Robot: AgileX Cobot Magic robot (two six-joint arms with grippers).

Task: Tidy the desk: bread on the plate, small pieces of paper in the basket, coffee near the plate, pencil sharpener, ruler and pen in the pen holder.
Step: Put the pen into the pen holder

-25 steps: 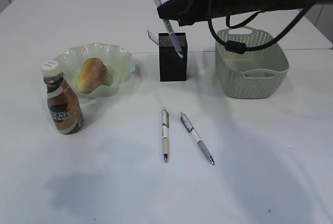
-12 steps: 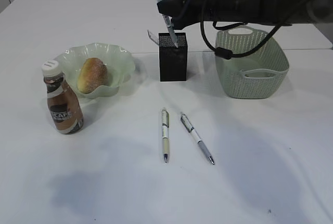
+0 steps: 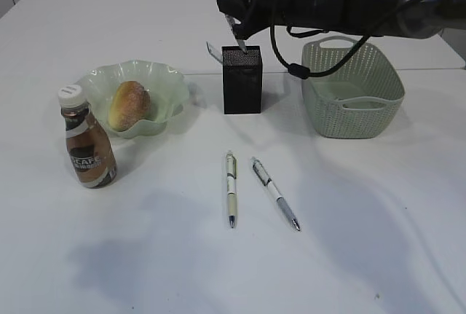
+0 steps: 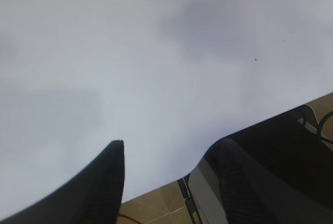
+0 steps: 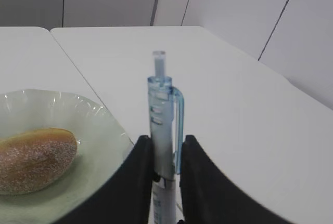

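Note:
My right gripper (image 3: pixel 234 14) is shut on a blue-clipped pen (image 5: pixel 162 130) and holds it tilted, tip at the rim of the black pen holder (image 3: pixel 242 84). A ruler end (image 3: pixel 212 54) sticks out of the holder. Two more pens (image 3: pixel 231 187) (image 3: pixel 275 192) lie on the table in front of it. The bread (image 3: pixel 129 105) lies on the pale green plate (image 3: pixel 169 81). The coffee bottle (image 3: pixel 87 141) stands left of the plate. The green basket (image 3: pixel 353 92) stands at the right. My left gripper (image 4: pixel 166 151) is open over bare table; it does not show in the exterior view.
The right arm (image 3: pixel 349 1) reaches across above the basket's back. The right wrist view shows the plate (image 5: pixel 99 117) and bread (image 5: pixel 34 156) beyond the pen. The table's near edge (image 4: pixel 156 203) shows in the left wrist view.
My right gripper has turned the pen a little and carried it back over the holder, and the pen's tip now meets the holder's opening.

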